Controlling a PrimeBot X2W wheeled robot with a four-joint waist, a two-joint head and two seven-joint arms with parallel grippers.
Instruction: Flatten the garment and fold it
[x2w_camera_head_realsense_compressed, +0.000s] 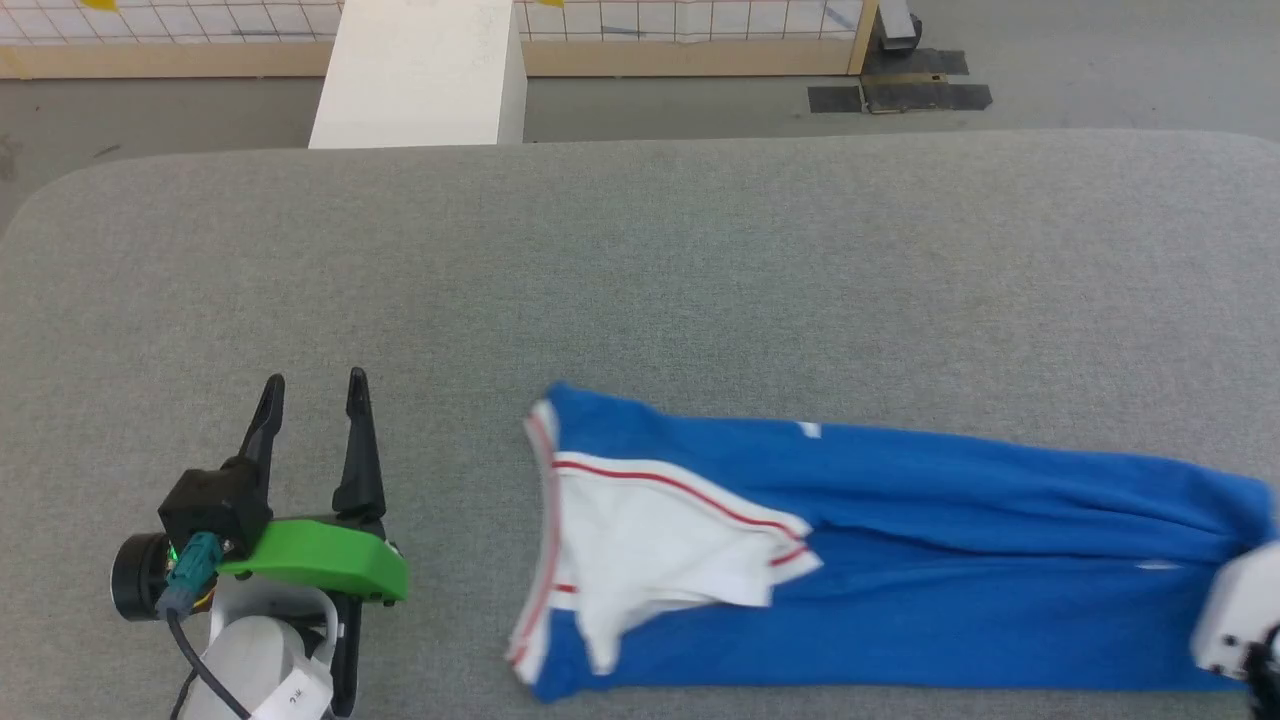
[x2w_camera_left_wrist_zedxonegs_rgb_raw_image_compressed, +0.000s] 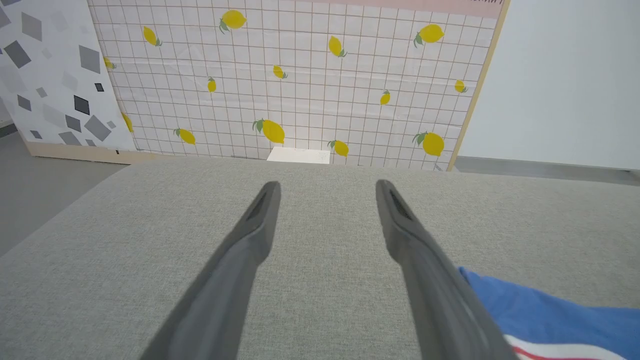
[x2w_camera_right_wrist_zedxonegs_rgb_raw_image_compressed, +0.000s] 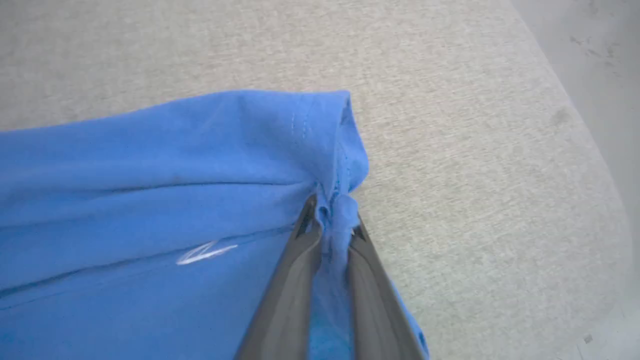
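The left gripper (x2w_camera_head_realsense_compressed: 315, 382) has its two dark fingers (x2w_camera_left_wrist_zedxonegs_rgb_raw_image_compressed: 240, 260) spread wide with nothing between them. Behind them sit its green housing (x2w_camera_head_realsense_compressed: 320, 565) and pale wrist (x2w_camera_head_realsense_compressed: 250, 650). The right gripper (x2w_camera_right_wrist_zedxonegs_rgb_raw_image_compressed: 332, 217) has its fingers drawn close, pinching a bunched edge of the T-shirt (x2w_camera_right_wrist_zedxonegs_rgb_raw_image_compressed: 150, 175) between the tips.

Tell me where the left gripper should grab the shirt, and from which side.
Probably the left end of the garment, at its red-striped white edge, coming in low from the left where the open left gripper sits; the right gripper pinches the opposite end.
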